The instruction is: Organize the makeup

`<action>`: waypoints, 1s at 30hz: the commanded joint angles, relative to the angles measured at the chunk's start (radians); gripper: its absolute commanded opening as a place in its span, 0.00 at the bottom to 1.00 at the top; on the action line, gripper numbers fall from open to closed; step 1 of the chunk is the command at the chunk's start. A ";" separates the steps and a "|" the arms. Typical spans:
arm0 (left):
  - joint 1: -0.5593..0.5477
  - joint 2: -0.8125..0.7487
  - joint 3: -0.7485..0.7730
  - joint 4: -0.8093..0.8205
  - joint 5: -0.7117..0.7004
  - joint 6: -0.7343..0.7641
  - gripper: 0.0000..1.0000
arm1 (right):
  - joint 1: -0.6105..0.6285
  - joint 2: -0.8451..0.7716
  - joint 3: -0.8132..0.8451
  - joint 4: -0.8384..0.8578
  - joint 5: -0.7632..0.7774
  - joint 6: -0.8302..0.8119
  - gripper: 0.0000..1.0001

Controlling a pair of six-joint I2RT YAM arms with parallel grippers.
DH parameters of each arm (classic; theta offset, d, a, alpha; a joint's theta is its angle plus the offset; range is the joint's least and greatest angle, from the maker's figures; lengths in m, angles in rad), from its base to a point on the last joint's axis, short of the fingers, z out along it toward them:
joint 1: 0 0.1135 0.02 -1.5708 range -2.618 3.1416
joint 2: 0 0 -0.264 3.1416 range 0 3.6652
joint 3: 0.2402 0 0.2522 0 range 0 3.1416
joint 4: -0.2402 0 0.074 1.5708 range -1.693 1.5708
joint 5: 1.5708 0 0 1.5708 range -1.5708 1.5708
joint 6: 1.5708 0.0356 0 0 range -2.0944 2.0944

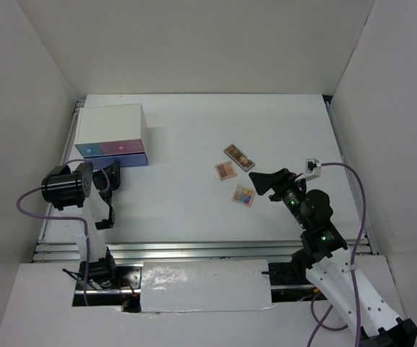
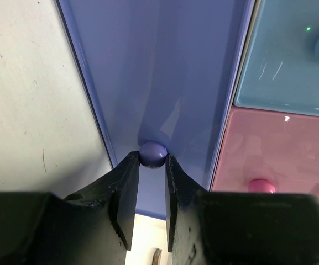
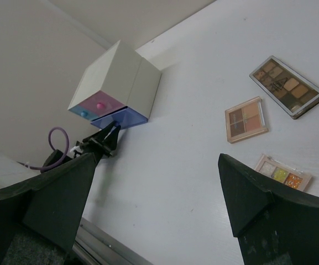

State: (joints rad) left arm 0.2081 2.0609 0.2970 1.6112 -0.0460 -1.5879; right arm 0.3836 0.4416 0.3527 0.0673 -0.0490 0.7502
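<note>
We see three palettes lying right of centre on the tabletop (image 1: 194, 210).
The brown palette (image 1: 238, 157) is uppermost, the tan palette (image 1: 225, 170) just below and left of it, and the multicoloured palette (image 1: 243, 196) is lowest. None of them touch. The right gripper (image 1: 262, 181) hangs just right of them, jaws wide apart. At upper left, the left gripper (image 2: 151, 165) has its jaws clamped on the knob (image 2: 152, 153) of the box's (image 1: 110, 123) purple drawer (image 2: 165, 83).
</note>
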 commanded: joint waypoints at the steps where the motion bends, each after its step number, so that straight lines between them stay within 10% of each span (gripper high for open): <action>1: 0.022 -0.014 0.017 0.076 0.037 0.043 0.05 | 0.001 -0.003 0.000 0.052 -0.005 -0.011 1.00; 11: 0.020 -0.447 0.045 -0.565 0.002 0.184 0.00 | 0.001 -0.003 -0.003 0.060 -0.014 -0.008 1.00; 30: 0.020 -0.252 -0.145 -0.181 0.018 0.121 0.00 | 0.003 -0.012 -0.001 0.054 -0.012 -0.009 1.00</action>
State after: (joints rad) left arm 0.2260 1.8179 0.1967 1.4033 -0.0177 -1.4986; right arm 0.3836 0.4286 0.3523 0.0677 -0.0601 0.7502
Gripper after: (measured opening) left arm 0.336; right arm 0.997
